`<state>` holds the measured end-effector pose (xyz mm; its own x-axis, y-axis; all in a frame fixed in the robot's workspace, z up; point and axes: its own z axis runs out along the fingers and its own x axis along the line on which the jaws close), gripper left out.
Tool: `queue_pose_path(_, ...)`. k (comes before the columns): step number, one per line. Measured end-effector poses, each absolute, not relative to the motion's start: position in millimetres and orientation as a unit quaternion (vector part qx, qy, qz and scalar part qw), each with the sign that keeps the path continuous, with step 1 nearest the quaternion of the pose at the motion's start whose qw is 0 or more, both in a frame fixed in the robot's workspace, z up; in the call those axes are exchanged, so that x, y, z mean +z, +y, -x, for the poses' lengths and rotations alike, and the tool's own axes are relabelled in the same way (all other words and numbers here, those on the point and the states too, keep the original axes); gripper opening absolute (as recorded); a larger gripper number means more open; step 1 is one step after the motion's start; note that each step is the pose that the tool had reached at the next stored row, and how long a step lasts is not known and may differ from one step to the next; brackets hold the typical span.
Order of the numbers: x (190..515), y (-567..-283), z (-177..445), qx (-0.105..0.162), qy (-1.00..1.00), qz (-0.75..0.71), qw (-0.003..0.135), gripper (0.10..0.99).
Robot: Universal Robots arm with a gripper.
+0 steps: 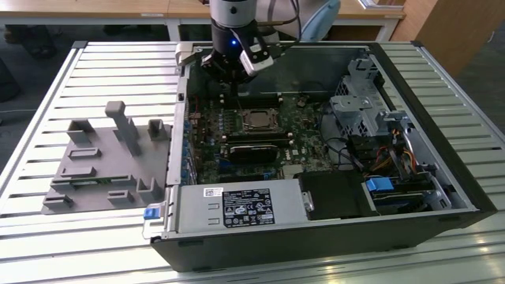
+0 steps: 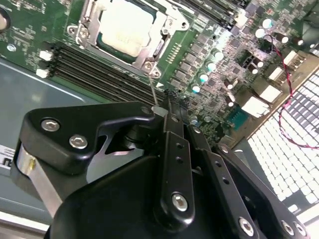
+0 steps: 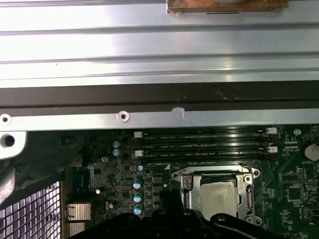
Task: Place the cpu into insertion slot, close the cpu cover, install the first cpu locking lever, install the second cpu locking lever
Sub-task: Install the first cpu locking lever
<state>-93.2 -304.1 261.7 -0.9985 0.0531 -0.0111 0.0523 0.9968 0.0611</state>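
Presently the jaws are standing drawn together, with no gap showing between the tips in the second wrist view. The gripper (image 2: 162,110) is appearing to pinch the top of a thin wire locking lever (image 2: 153,92), which is running from the tips down to the near corner of the socket. Whether this is the first or the second lever cannot be told. In the exterior view the gripper (image 1: 236,78) is hanging inside the open computer case (image 1: 442,118), just beside the socket on its far side.

The cpu (image 2: 124,25) is lying flat and square in the insertion slot (image 3: 215,174), its pale metal top facing up. The cpu cover (image 2: 158,46) is lying down around it as a silver frame, level with the chip in both wrist views. On that showing, placement is being judged done and the cover closed.

The lever in the jaws is standing raised and is being judged not yet latched. The state of the other lever cannot be made out.

The long black memory slots (image 3: 204,144) are running just beside the socket on the motherboard (image 1: 236,145). A grey fixture (image 1: 110,160) is resting on the slatted worktop (image 1: 118,59), well apart from the case at the exterior view's left.
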Motion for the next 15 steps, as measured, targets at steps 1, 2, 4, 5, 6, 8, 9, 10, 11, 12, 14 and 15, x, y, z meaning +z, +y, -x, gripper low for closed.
queue_pose_path(1, 261.5, -304.1, 94.5, 0.03, 0.999, -0.026, 0.006, 0.106)
queue_pose_path(2, 261.4, -304.1, 95.6, 0.03, 0.999, -0.026, 0.006, 0.106)
queue_pose_path(4, 261.1, -304.1, 97.8, 0.029, 0.999, -0.026, 0.006, 0.106)
queue_pose_path(5, 260.9, -304.1, 98.9, 0.029, 0.999, -0.026, 0.006, 0.106)
queue_pose_path(6, 260.8, -304.1, 99.9, 0.029, 0.999, -0.026, 0.006, 0.106)
queue_pose_path(8, 260.4, -304.1, 102.0, 0.028, 0.999, -0.026, 0.006, 0.106)
queue_pose_path(9, 260.2, -304.1, 103.1, 0.028, 0.999, -0.026, 0.006, 0.106)
queue_pose_path(10, 260.0, -304.1, 104.0, 0.028, 0.999, -0.026, 0.006, 0.106)
queue_pose_path(11, 259.8, -304.1, 104.7, 0.028, 0.999, -0.026, 0.006, 0.106)
queue_pose_path(12, 259.5, -303.7, 105.4, 0.027, 0.999, -0.026, 0.006, 0.106)
queue_pose_path(14, 259.1, -301.6, 106.6, 0.027, 0.999, -0.026, 0.006, 0.106)
queue_pose_path(15, 258.9, -300.1, 107.0, 0.027, 0.999, -0.026, 0.006, 0.106)
